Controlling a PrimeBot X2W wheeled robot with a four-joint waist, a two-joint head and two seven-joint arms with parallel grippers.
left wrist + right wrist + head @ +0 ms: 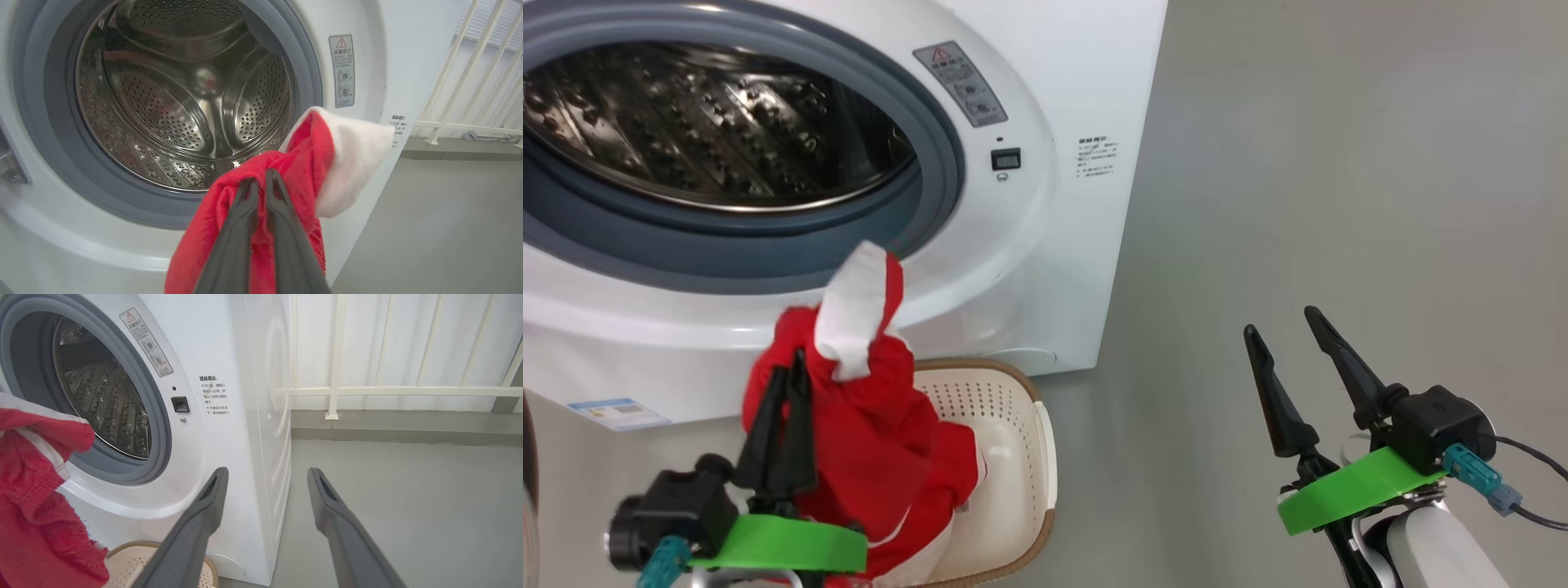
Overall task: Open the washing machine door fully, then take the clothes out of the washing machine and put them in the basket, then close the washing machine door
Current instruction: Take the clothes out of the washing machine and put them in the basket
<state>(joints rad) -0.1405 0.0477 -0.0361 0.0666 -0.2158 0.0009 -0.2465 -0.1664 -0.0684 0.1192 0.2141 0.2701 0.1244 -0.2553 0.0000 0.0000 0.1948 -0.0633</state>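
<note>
**Red clothes held over the basket in front of the washing machine**

A grey floor [1339, 163] is seen, bounded at its far edge by a white railing [388, 391]. On it the white washing machine [1054, 269] is stood, its front turned towards the robot. The perforated steel drum [711, 122] is seen through the round opening, ringed by a grey rubber seal [935, 180]. A grey warning label [960, 82] and a small dark latch socket [1005, 159] are set to the right of the seal.

The cream basket [1013, 425] with its brown rim is placed on the floor just before the foot of the washing machine, near the machine's right front corner.

The clothes [882, 441], red with a white panel, are held up in front of the machine, just below the opening; the white panel is raised uppermost, and the lower folds are hung down into the left part of the basket.

The left end effector [792, 363] is closed tight on the red fabric, fingers pointing level towards the washing machine. The right end effector [1280, 319] is held well apart to the right, above bare floor, its fingers spread wide with nothing between them.
</note>
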